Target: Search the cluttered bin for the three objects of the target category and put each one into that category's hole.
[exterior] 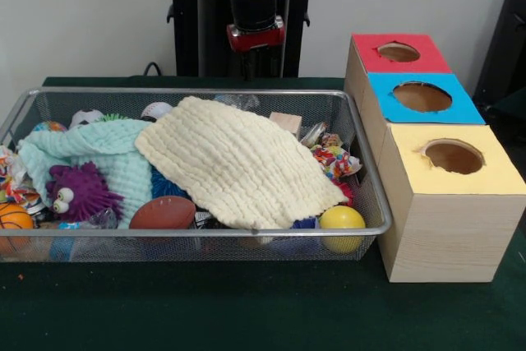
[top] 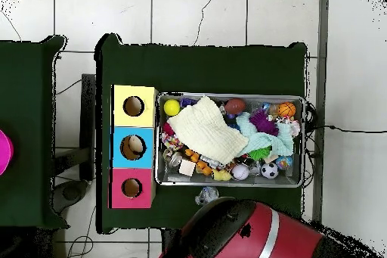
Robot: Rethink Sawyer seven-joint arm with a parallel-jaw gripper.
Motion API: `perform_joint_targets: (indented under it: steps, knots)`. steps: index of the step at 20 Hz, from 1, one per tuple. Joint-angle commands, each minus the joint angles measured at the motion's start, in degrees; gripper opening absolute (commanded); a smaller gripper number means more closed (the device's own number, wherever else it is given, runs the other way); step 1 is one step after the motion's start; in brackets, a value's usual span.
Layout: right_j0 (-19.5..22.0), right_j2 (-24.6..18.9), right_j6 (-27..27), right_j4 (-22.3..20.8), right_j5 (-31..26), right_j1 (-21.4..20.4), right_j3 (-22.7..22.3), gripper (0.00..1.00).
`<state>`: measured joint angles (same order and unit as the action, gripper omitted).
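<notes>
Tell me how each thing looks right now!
Wire mesh bin: full of jumbled toys and cloths.
Cream cloth: spread flat over the pile.
Mint cloth: crumpled, partly under the cream cloth.
Purple spiky toy: on top, eyes showing.
Yellow ball: in the bin's corner by the yellow box.
Brown football: half buried.
Red box, blue box, yellow box: holes open.
Hand: low behind the bin, grip unclear.
</notes>
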<state>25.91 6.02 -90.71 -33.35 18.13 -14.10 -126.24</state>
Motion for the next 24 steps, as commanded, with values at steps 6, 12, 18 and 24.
perform_joint_targets:
  steps: [6,12,18,24]
  knots:
    - [2.04,-3.8,-6.82,0.39,0.51,5.96,16.23,1.0]
    - [6.14,-6.62,-3.91,-4.85,-4.59,4.7,16.8,1.0]
    - [9.4,-9.2,-1.89,-9.51,-8.88,2.75,17.21,1.0]
    - [10.61,-10.15,-1.67,-11.42,-11.49,0.79,16.84,1.0]
